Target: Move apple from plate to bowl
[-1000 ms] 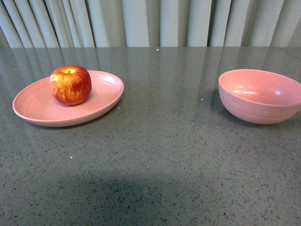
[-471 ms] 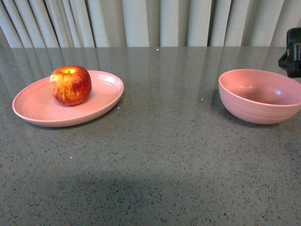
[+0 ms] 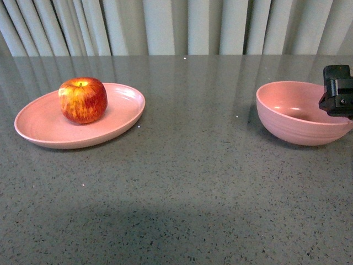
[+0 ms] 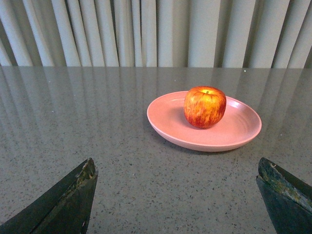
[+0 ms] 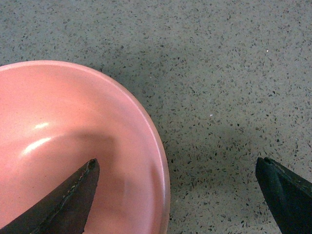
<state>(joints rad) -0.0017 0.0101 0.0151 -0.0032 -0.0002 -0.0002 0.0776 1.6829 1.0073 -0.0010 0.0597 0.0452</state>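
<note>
Nearest the robot the speckled grey desk (image 3: 193, 182) lies bare, with a soft shadow across its front edge. In the left wrist view the left gripper (image 4: 175, 163) hangs low over the desk with its two dark fingers spread wide and nothing between them, aimed at the plate, which is still well ahead of it. Further back and to the left the pink plate (image 3: 38, 124) sits flat on the desk, and the red, yellow-streaked apple (image 3: 83, 99) stands upright on it, toward its far side, dimple up. Well apart from it on the right stands the deep pink bowl (image 3: 292, 118), with nothing in the parts of it that show. The change is all on that side: a second ago no arm showed in the front view, half a second ago a black part peeked in at the right edge above the bowl, and now the right arm (image 3: 337, 91) has come lower and further in, covering part of the bowl's right rim. Its wrist view shows the right gripper (image 5: 178, 195) spread wide and empty, one finger above the bowl's inside and the other above the desk – astride the rim. Apple, plate and bowl have not shifted, so the transfer has not begun – the apple has yet to be grasped. Pale pleated curtains (image 3: 176, 27) close the scene behind
</note>
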